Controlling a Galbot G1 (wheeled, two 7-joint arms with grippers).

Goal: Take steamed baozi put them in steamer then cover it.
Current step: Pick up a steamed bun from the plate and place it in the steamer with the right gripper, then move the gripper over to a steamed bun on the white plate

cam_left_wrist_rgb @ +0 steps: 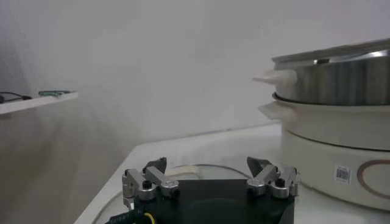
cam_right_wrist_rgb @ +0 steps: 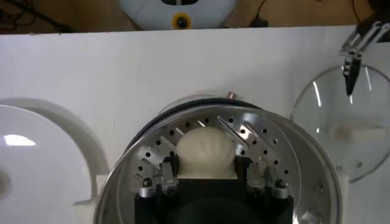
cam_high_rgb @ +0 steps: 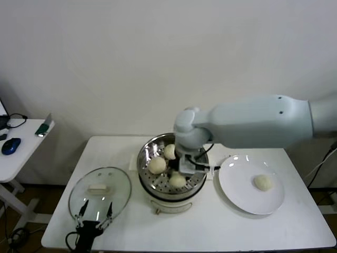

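Right gripper (cam_right_wrist_rgb: 206,173), jaws closed on a bun (cam_right_wrist_rgb: 205,153), lowers it into the steamer (cam_high_rgb: 145,158) mid-table beside two others, where a careless release could crush a neighbour; left gripper (cam_high_rgb: 95,211), jaws open, waits over the lid (cam_high_rgb: 118,184).

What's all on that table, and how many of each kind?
Baozi: 4, three in the steamer, one on the plate
Steamer: 1
Glass cover: 1
White plate: 1
Total: 7
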